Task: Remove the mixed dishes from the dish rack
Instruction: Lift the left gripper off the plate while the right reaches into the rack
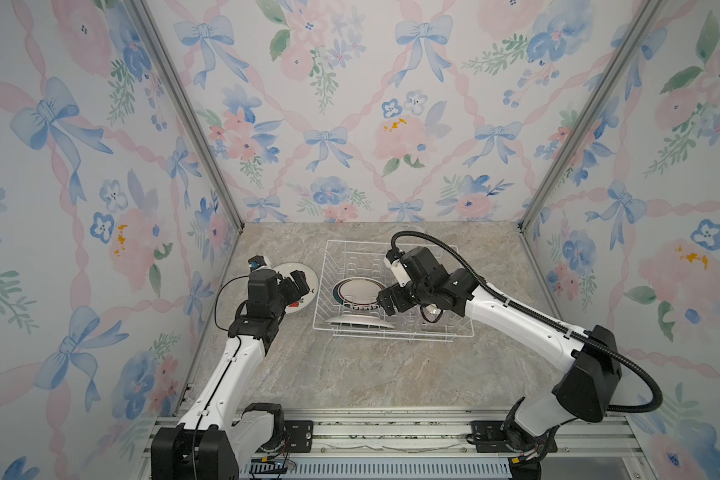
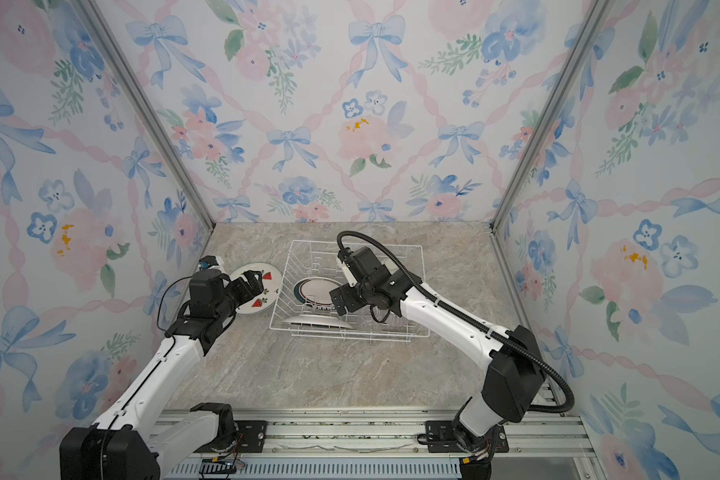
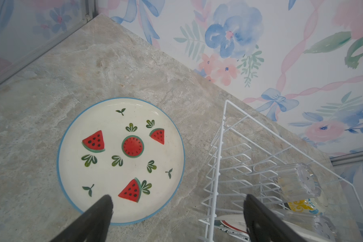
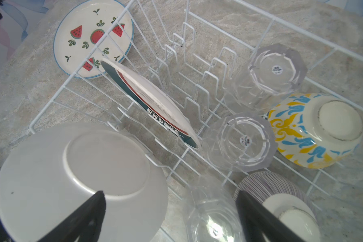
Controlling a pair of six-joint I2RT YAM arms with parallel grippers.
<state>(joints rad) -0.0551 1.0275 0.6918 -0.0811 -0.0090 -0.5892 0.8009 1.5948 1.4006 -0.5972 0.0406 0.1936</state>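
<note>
The white wire dish rack (image 1: 350,257) stands at mid-table. Left of it, flat on the table, lies the watermelon plate (image 3: 122,161) (image 1: 306,274). My left gripper (image 3: 177,197) hangs open and empty above that plate's edge. My right gripper (image 4: 170,192) hovers open over the rack's front, with a clear glass cup (image 4: 212,218) lying below its jaws. Inside the rack are a white plate (image 4: 82,174), bottom up, a leaning teal-brown rimmed plate (image 4: 151,100), three upturned glass cups (image 4: 275,71) (image 4: 241,140), a yellow-blue bowl (image 4: 314,130) and a purplish striped bowl (image 4: 266,186).
Floral walls close in the marble tabletop (image 1: 371,374) at the left, back and right. An aluminium rail (image 1: 391,432) carrying both arm bases runs along the front. The rack's upright prongs (image 4: 189,42) stand bare at its far end.
</note>
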